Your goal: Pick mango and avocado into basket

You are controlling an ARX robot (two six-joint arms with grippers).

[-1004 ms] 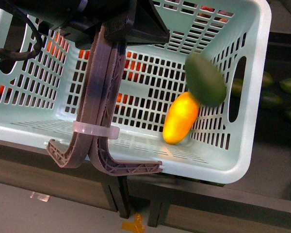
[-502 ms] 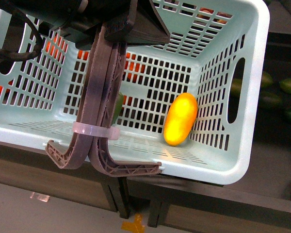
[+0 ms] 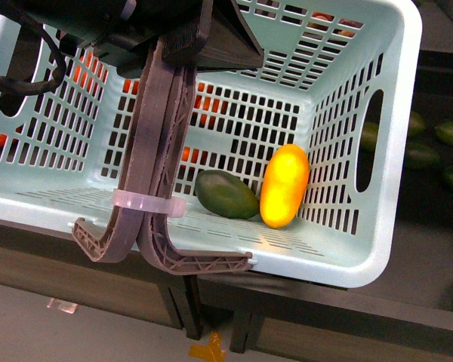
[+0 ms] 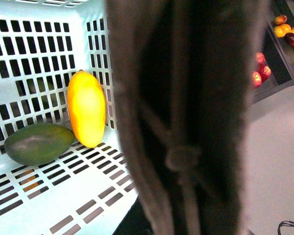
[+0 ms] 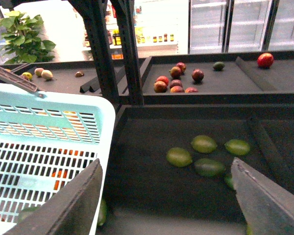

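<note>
The light teal basket [image 3: 377,226] hangs tilted in the front view, and my left gripper [image 3: 174,41] is shut on its near rim. The orange-yellow mango [image 3: 285,186] leans in the basket's lower right corner. The dark green avocado [image 3: 226,194] lies on the slotted base, touching the mango's left side. The left wrist view shows the mango [image 4: 86,107] and avocado [image 4: 38,143] side by side behind the blurred gripper fingers [image 4: 186,122]. My right gripper [image 5: 166,205] is open and empty, just right of the basket's rim [image 5: 105,132].
Several green fruits [image 5: 179,156] lie on a dark shelf right of the basket, also seen as green fruits [image 3: 449,134] in the front view. Red fruits [image 5: 176,81] sit on a farther shelf behind a black upright post [image 5: 127,54]. Orange fruit [image 3: 87,72] shows through the slots.
The avocado was in the air above the mango, dropped into the basket, rolled left behind my left gripper's fingers, and now rests against the mango. The basket has barely moved.
</note>
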